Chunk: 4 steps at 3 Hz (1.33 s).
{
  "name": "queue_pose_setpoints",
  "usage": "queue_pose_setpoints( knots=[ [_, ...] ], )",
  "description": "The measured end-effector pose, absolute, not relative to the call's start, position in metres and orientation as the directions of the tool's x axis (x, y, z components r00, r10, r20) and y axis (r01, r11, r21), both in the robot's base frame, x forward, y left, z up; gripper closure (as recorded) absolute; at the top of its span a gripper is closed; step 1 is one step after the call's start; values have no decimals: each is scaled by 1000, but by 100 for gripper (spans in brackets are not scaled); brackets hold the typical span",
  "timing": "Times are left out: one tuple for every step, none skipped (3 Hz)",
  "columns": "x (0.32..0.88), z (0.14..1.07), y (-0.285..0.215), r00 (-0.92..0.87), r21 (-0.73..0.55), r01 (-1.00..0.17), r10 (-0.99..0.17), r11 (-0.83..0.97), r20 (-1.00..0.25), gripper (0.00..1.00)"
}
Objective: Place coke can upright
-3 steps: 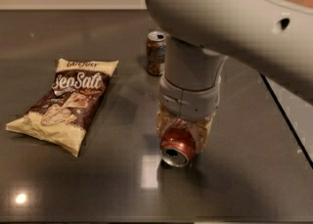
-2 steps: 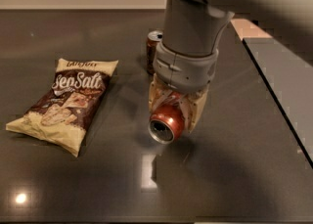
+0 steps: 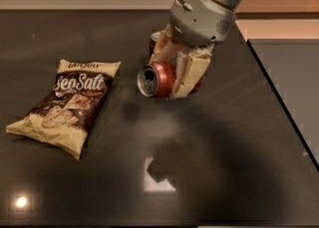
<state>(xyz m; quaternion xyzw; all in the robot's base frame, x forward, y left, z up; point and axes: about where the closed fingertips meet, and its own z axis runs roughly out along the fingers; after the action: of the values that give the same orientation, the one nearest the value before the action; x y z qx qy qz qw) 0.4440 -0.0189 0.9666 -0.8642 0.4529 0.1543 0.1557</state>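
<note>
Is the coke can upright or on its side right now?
On its side. The coke can lies horizontal, clamped in the gripper, its silver top facing left toward the chip bag.

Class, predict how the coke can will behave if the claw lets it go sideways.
Held sideways in the claw over the table, the coke can is round, so it would likely roll. Its smooth metal side may slip in a loose grip.

brown can [image 3: 155, 38] mostly behind end effector [image 3: 173, 75]; coke can [image 3: 158, 79] rear hidden in grip
</note>
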Motion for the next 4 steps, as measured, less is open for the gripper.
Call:
queue_pose_setpoints(
  knots=[
    [450, 981, -23, 337, -50, -925, -754, -376, -564, 100],
    [447, 986, -29, 173, 53, -960, -728, -276, -663, 100],
    [443, 984, -35, 49, 139, -965, -671, -224, -740, 100],
    [437, 977, -41, -12, 182, -958, -603, -222, -798, 100]
  ],
)
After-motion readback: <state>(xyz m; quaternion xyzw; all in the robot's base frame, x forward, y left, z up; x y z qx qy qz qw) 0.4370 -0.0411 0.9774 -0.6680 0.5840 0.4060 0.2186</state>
